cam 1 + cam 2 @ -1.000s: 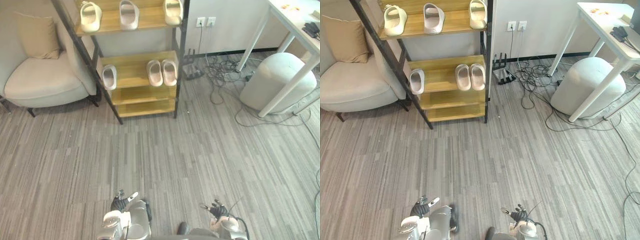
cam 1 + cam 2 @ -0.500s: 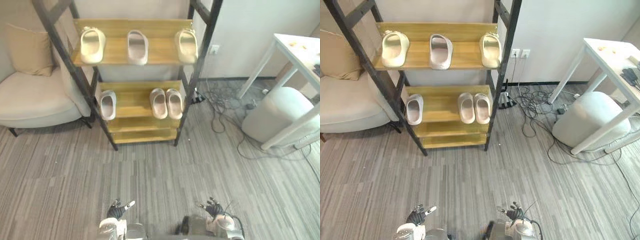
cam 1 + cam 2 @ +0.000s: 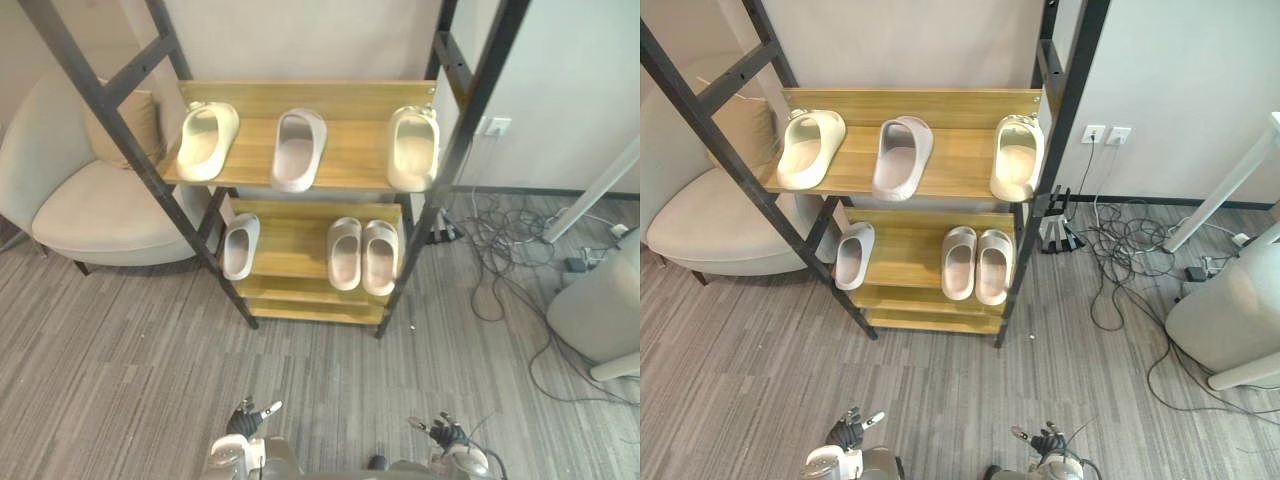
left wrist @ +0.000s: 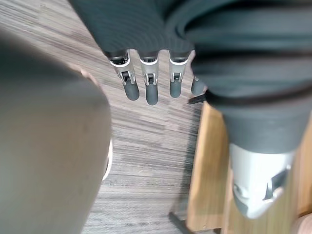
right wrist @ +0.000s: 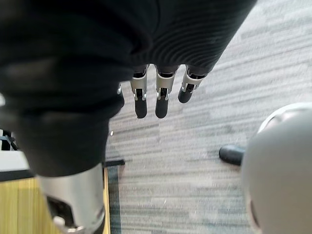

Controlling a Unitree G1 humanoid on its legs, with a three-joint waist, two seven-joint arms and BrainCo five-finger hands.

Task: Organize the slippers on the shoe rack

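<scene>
Viewpoint now nearer the shoe rack, centre frame, contents unmoved: three slippers on upper shelf; single slipper and pair on shelf below. Left hand, right hand, bottom edge: fingers straight, empty.

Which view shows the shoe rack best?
Left eye view: the shoe rack stands near centre, both loaded shelves in sight. Right eye view shows nearly the same; wrist views catch strips of its wood.
</scene>
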